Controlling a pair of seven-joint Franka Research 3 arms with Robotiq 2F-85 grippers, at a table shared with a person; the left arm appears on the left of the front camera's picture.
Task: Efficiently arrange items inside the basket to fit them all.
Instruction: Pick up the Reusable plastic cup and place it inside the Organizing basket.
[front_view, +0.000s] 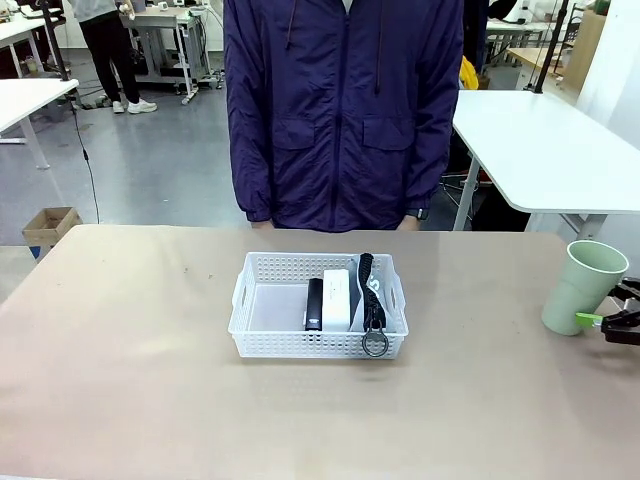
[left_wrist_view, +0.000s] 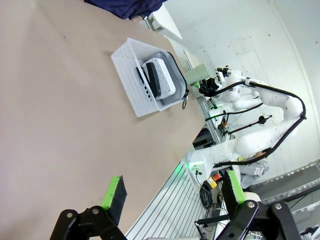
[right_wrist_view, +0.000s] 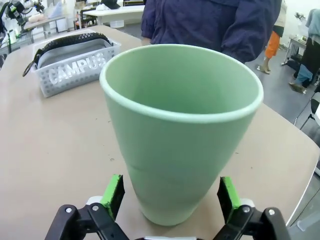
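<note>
Now the right gripper (right_wrist_view: 170, 197) stands wide around the green cup (right_wrist_view: 182, 125), seemingly not touching; left gripper (left_wrist_view: 175, 192) wide over the desk (left_wrist_view: 55, 115).

Upright green cup (front_view: 583, 284) (outside basket (front_view: 318, 345))

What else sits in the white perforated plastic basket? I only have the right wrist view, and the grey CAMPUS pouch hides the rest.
Observer: A white rectangular box and a slim black stapler-like device lie beside the pouch.
Operator: Any room left for the pale green cup?
Observer: Probably. The front view shows the left part of the basket as bare floor, with the cup standing upright outside it near the table's right edge.
</note>
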